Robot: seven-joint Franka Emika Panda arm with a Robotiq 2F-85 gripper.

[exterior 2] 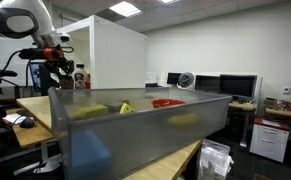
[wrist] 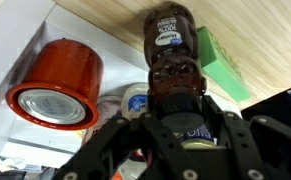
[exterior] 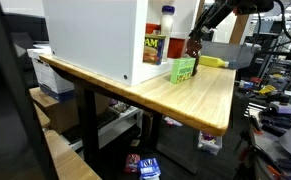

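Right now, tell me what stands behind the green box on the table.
Right behind the green box, the gripper has its jaws on either side of a brown bottle. A yellow thing lies farther back. The box hides the bottle's foot.

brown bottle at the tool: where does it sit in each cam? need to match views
Exterior view: brown bottle top centre-right, under the tool, behind the green box.
Exterior view: far left, at the tool; too dark to make out.
Wrist view: top centre, running down into the tool.
Shared landmark: the tool.
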